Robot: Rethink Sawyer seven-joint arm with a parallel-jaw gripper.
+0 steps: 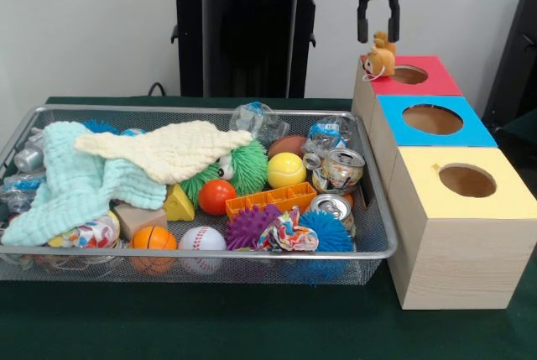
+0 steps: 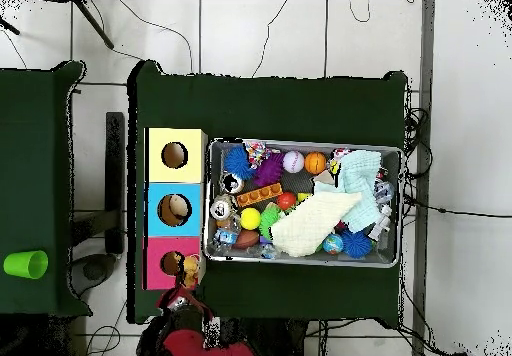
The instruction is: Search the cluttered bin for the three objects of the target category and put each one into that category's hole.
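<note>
A small tan-orange plush toy (image 1: 380, 59) sits on the left rim of the red-topped wooden box (image 1: 428, 85), just beside its round hole (image 1: 409, 75) and not inside it. My gripper (image 1: 377, 38) hangs directly above the toy with its fingers spread. The toy's top reaches up between the fingertips and is not pinched. In the overhead view the toy (image 2: 191, 267) lies at the edge of the red box (image 2: 160, 277) nearest the wire mesh bin (image 2: 300, 143). The bin (image 1: 201, 109) is full of clutter; no other plush animal shows in it.
Blue-topped (image 1: 478, 133) and yellow-topped (image 1: 503, 200) boxes stand in line with the red one. The bin holds a mint cloth (image 1: 67, 184), a cream cloth (image 1: 168, 150), a green hairy ball (image 1: 243, 167), balls, spiky balls and cans (image 1: 340, 167). A green cup (image 2: 25, 264) stands on a side table.
</note>
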